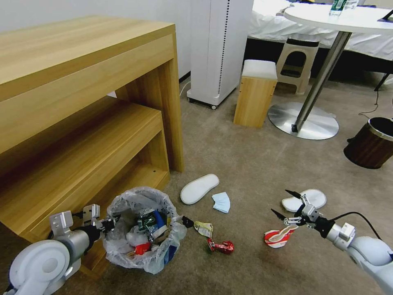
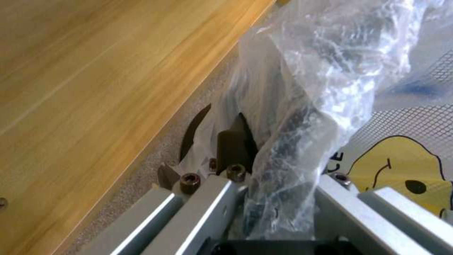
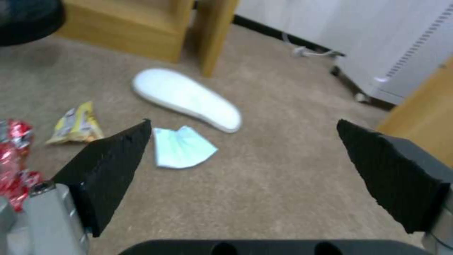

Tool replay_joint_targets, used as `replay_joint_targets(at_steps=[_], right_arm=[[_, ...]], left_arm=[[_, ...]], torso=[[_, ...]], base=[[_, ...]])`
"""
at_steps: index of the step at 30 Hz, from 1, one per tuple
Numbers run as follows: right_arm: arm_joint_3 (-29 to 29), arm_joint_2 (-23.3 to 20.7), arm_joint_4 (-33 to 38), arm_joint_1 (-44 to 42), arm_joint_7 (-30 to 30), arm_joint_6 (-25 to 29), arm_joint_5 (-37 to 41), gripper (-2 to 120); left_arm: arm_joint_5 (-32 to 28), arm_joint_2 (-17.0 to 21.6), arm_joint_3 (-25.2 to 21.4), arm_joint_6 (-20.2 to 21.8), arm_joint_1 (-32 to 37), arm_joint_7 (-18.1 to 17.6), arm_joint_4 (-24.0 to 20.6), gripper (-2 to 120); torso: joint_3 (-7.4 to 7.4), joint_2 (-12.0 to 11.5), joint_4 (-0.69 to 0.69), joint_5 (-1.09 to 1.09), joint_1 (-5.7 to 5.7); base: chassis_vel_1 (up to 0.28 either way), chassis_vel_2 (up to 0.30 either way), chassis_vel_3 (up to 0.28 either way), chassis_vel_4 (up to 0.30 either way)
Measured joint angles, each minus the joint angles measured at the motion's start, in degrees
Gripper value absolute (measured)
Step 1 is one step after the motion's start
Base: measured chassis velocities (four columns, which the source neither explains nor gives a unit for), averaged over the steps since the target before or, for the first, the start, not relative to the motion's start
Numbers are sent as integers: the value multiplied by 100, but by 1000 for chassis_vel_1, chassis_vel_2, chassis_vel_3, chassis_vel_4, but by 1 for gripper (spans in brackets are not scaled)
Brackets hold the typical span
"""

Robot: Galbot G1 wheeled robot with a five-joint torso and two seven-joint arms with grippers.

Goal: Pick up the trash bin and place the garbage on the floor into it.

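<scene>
**floorbot_fan:** Why is the left tool [image 1: 107, 224] parked right on the trash bin [image 1: 141, 229]? It's up off the floor [image 1: 245, 164] next to the wooden shelf unit [image 1: 82, 123].

**gripnerd:** Looks like it's there to carry the bin. In the left wrist view the left tool is clenched on the bin's rim, with the crinkled plastic liner [image 2: 302, 106] bunched between its jaws, so it's grasping the edge through the bag. My guess is that holding it by the rim keeps the opening facing up and free for drops.

**floorbot_fan:** And the right tool [image 1: 285, 203]?

**gripnerd:** Released, jaws spread wide, empty. It hangs well off to the bin's right, just above the red-white paper bowl [image 1: 278, 237] and close to a white slipper [image 1: 305, 199]. I'd say the open jaws mean it's lining up a pick.

**floorbot_fan:** What's left near the bin?

**gripnerd:** Plenty. Just right of the bin: a yellowish wrapper [image 1: 203, 227] and a crumpled red wrapper [image 1: 221, 246]. A bit farther from the bin, toward the room, the other white slipper [image 1: 199, 188] and a light-blue face mask [image 1: 221, 202] lie close together. The bin already has some stuff inside, including something red and something blue.

**floorbot_fan:** So halfway?

**gripnerd:** Roughly, judging by what's in versus out. The brown bin [image 1: 370, 143] sits far off, not involved.
</scene>
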Motion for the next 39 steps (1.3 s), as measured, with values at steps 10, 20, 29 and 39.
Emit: replay_joint_targets(at_steps=[10,20,29,39], right_arm=[[-527,134,-70,433,-616,122,-358,100],[-1066,433,49,487,-107,7,-606,100],[-1828,631,31,650,202,-106,-621,100],[-2509,735,-124,773,279,-151,-398,100]], left_arm=[[85,-114,16,3,31,-1,16,0],[188,-252,100,7,-17,0,86,0],[228,-351,125,11,-74,1,169,0],[245,-402,157,15,-136,7,254,0]], torso=[[0,0,0,0,0],[0,0,0,0,0],[0,0,1,0,0],[0,0,0,0,0]], base=[[0,0,0,0],[0,0,0,0],[0,0,0,0],[0,0,0,0]])
